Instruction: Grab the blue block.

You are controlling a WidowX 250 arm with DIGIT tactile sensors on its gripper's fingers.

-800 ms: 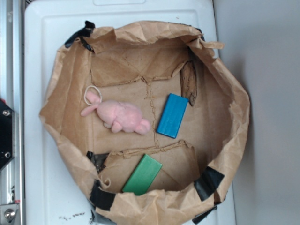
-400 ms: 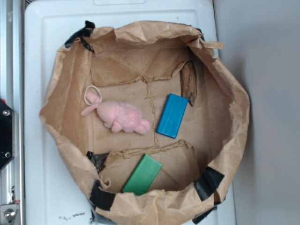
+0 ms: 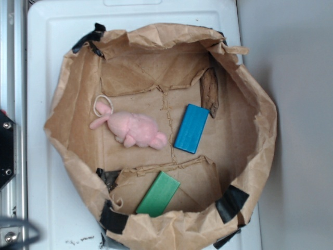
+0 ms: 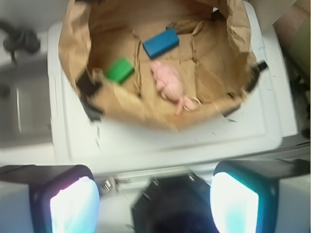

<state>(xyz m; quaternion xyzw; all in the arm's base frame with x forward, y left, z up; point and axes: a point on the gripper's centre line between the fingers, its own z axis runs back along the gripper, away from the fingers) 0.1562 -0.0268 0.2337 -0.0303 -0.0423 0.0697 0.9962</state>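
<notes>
My claw [image 4: 154, 196] is hanging spread wide, empty, outside the paper bag [image 3: 260, 104]. Blue block [image 3: 191, 128] is lying flat on the bag's floor near its middle, just beside the pink plush [image 3: 134, 129]; green block [image 3: 158, 194] is sitting apart by the taped rim.

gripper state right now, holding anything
Gripper: open, empty, outside the brown paper bag; flat bright blue block untouched inside.
</notes>
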